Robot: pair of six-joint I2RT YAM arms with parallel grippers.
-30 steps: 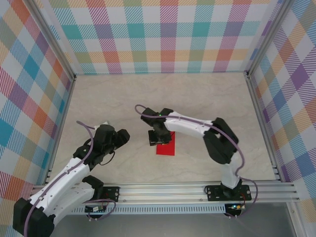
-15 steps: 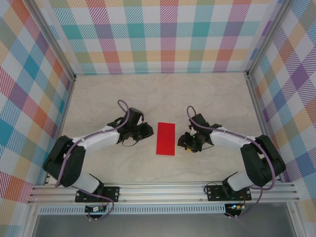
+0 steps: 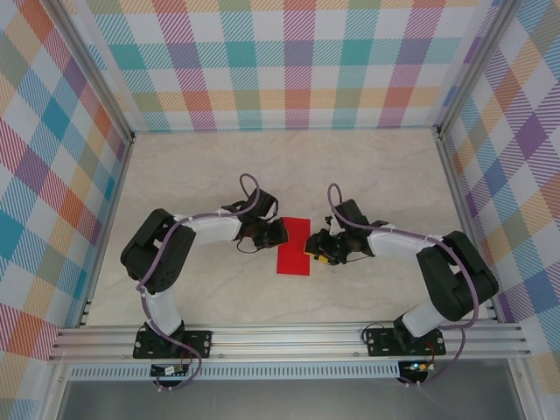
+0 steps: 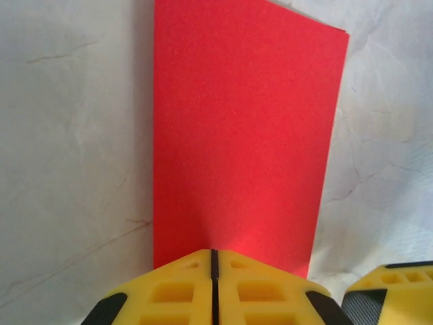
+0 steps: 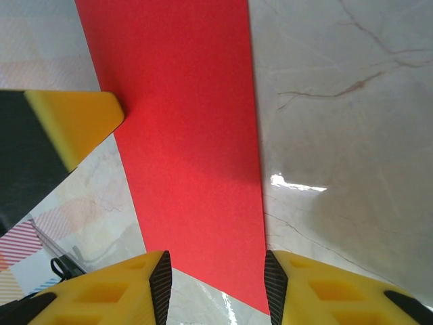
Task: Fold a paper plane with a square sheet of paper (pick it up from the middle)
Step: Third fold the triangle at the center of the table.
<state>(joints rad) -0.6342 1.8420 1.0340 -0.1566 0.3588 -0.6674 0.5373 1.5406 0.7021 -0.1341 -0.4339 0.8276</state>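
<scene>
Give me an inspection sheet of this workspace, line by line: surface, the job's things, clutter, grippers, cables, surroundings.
Surface: pale marble-patterned tabletop, flat, with a small glare spot near the paper.
Job's things: bright red paper sheet, a narrow rectangle lying flat mid-table between the two grippers; no plane shape yet.
Clutter: nothing seen.
Grippers: left gripper shut, tips at the sheet's edge; whether it pinches the paper cannot be told. Right gripper open, yellow fingers apart with the sheet showing between them.
Cables: purple cables loop off both arms, off the paper.
Surroundings: colourful plaid walls on three sides; aluminium rail along the near edge.
</scene>
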